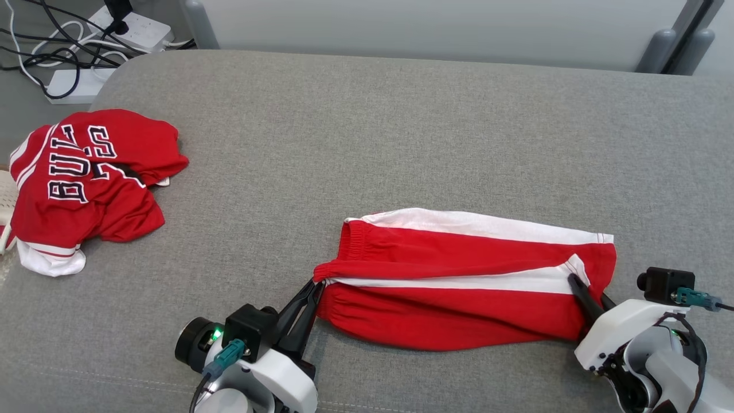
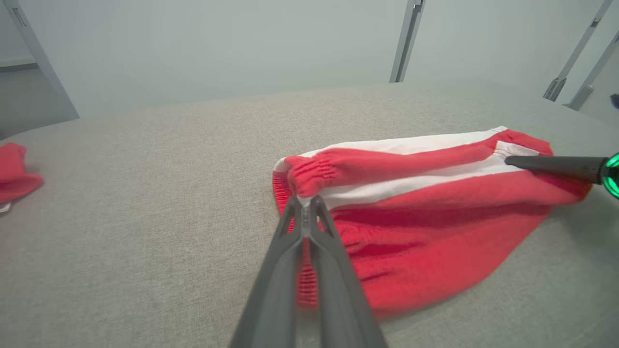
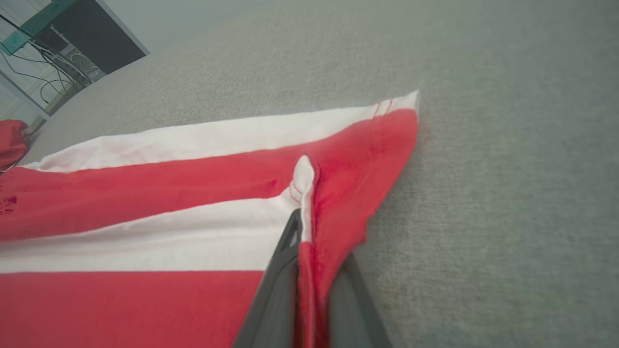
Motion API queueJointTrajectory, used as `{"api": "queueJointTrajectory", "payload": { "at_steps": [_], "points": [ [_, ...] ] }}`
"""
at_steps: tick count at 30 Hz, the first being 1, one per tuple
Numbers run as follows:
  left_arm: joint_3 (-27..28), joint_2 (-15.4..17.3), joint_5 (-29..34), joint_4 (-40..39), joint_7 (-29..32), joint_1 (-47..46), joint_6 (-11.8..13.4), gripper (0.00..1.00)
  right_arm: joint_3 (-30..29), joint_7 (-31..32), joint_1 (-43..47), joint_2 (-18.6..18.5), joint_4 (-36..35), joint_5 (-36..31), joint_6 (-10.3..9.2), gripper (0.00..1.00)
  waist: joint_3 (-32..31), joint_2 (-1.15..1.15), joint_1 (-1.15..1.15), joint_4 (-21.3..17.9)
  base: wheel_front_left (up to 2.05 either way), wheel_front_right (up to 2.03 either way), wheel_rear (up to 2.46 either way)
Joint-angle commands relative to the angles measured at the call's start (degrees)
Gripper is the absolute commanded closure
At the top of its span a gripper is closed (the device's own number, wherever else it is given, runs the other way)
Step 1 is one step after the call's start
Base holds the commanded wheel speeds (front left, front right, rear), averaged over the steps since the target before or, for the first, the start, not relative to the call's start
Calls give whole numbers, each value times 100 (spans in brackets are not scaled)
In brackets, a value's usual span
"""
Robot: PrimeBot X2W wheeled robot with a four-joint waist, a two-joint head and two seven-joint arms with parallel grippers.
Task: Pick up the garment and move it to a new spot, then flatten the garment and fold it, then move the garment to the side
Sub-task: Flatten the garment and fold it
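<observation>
The garment [image 1: 459,275] is a pair of red shorts with white side stripes, lying lengthwise on the grey surface in front of me. My left gripper [image 1: 314,287] is shut on its elastic waistband at the left end; the left wrist view has the closed fingertips [image 2: 305,203] pinching the gathered waistband of the garment [image 2: 411,227]. My right gripper [image 1: 573,280] is shut on the hem at the right end. In the right wrist view the garment [image 3: 145,232] has its red and white hem cloth pinched between the dark fingers [image 3: 290,237].
A crumpled red jersey [image 1: 86,183] with white lettering lies at the far left of the grey padded surface [image 1: 401,126]. Cables and a power strip [image 1: 86,40] sit beyond the back left corner. A pale wall panel [image 1: 430,23] stands behind.
</observation>
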Motion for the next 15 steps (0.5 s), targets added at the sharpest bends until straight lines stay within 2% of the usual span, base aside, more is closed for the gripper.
{"api": "queueJointTrajectory", "payload": {
  "at_steps": [1, 6, 8, 10, 11, 13, 14, 15],
  "points": [
    [264, 112, 66, -112, -76, -147, -10, 100, 105, -33, 24, -72, -89, -70, 9, 100, -20, 0, 0, -6, 0, 0, 0],
    [418, 118, 120, -195, -76, -66, -22, 100, -109, -76, 49, -262, -268, -190, 9, 100, -135, 0, 0, -82, 0, 0, 0],
    [486, 122, 141, -267, -76, -13, -11, 100, -253, -81, 95, -354, -386, -250, 9, 91, -183, 0, 0, -141, 0, 0, 0],
    [544, 126, 154, -327, -76, 34, -13, 100, -361, -82, 195, -408, -475, -278, 9, 89, -213, 0, 0, -199, 0, 0, 0],
    [559, 119, 159, -351, -76, 60, -17, 100, -369, -83, 248, -424, -486, -294, 9, 71, -225, 0, 0, -231, 0, 0, 0],
    [553, 91, 175, -370, -76, 94, -38, 100, -348, -83, 320, -471, -435, -386, 9, 44, -226, 0, 0, -261, 0, 0, 0],
    [546, 74, 183, -369, -76, 103, -49, 100, -330, -83, 334, -485, -405, -459, 9, 0, -220, 0, 0, -270, 0, 0, 0],
    [544, 58, 190, -359, -76, 110, -64, 100, -318, -83, 345, -481, -383, -528, 9, 0, -212, 0, 0, -281, 0, 0, 0]
  ]
}}
